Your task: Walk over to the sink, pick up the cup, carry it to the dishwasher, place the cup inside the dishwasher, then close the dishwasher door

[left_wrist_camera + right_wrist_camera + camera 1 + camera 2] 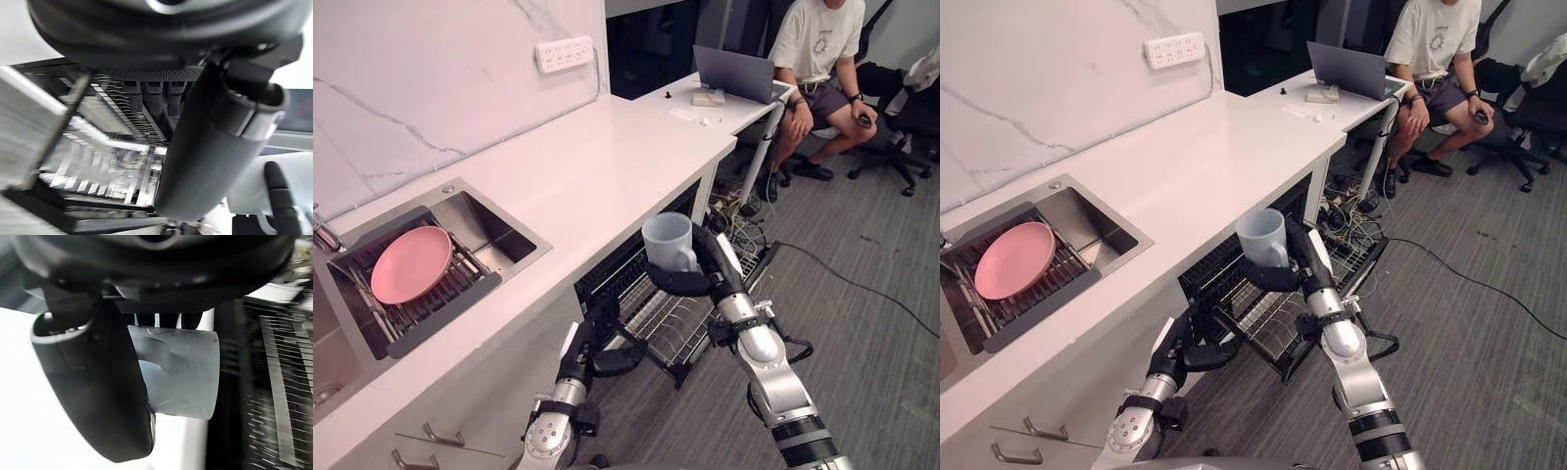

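Now the right hand is curled around the pale blue cup, holding it upright above the dishwasher rack. The left hand is at the rack's edge, but I cannot tell its grip.

The cup is pale blue-grey, and the right hand is black. A plain pink plate lies in the steel-grey sink. The surface is plain white. The wall is white marble with thin grey veins. The dishwasher rack is silver wire, and the floor is streaky grey carpet.
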